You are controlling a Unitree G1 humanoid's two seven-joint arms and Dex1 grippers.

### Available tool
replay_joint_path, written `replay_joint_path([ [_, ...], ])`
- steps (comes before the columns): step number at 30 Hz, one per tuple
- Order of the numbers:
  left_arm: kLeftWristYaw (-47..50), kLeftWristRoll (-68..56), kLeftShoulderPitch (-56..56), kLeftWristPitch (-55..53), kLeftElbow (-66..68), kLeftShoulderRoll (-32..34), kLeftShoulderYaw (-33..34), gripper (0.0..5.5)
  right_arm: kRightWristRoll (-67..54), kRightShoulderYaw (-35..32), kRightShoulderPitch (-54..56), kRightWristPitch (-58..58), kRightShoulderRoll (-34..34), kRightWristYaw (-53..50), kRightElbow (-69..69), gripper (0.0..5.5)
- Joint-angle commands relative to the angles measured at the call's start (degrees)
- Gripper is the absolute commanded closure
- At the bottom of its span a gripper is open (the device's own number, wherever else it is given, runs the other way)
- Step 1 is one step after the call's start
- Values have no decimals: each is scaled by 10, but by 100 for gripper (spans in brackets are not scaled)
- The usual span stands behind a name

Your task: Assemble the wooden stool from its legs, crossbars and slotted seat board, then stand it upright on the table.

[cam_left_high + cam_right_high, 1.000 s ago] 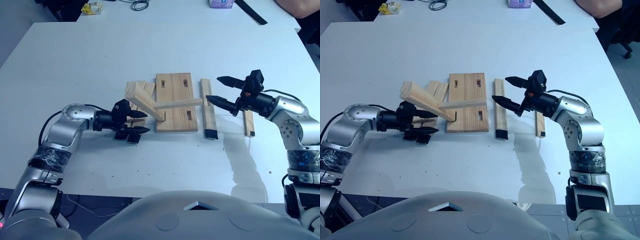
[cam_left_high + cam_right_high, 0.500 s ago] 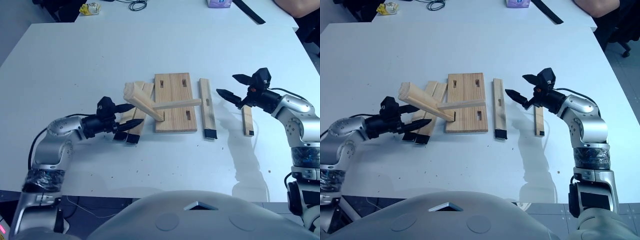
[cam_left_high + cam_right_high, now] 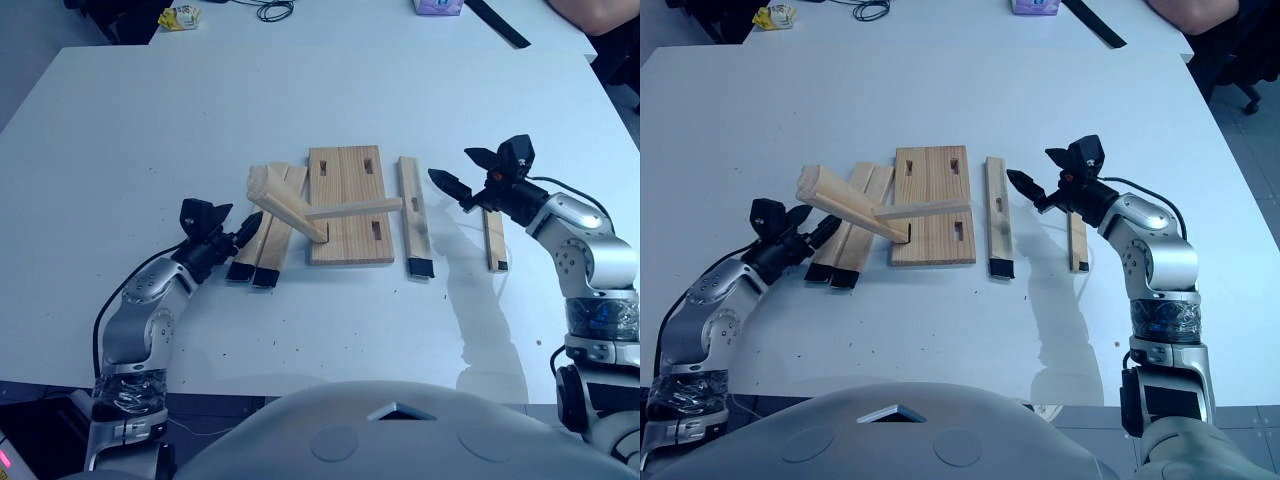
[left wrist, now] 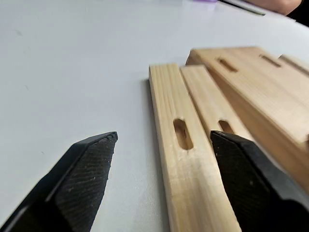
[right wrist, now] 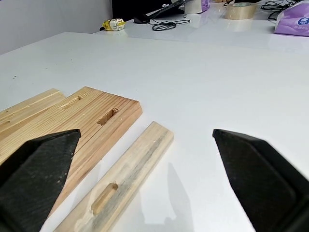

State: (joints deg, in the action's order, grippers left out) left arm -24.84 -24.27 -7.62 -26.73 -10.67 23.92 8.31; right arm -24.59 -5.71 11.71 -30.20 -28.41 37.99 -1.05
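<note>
The left gripper (image 3: pixel 238 226), fingers spread and empty, points at two slotted legs (image 3: pixel 266 236) lying side by side just beside the seat board (image 3: pixel 345 236) in the middle of the counter (image 3: pixel 150 120). The right gripper (image 3: pixel 452 164), likewise spread and empty, hangs between a single leg (image 3: pixel 414 215) and a short bar (image 3: pixel 495 240) nearer the right edge. A leg stands in a slot of the board, and a crossbar (image 3: pixel 356 208) sticks out from it above the board.
</note>
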Motion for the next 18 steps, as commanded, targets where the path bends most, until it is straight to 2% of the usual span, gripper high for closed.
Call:
replay_joint_path([
  [1,16,15,17,-11,22,-10,-4,193,8,9,8,0,8,-2,16,46],
  [9,9,16,11,-9,10,-29,-19,193,7,15,12,-2,9,8,28,46],
  [18,-4,35,3,-15,8,-18,-42,193,14,19,27,3,9,19,43,46],
])
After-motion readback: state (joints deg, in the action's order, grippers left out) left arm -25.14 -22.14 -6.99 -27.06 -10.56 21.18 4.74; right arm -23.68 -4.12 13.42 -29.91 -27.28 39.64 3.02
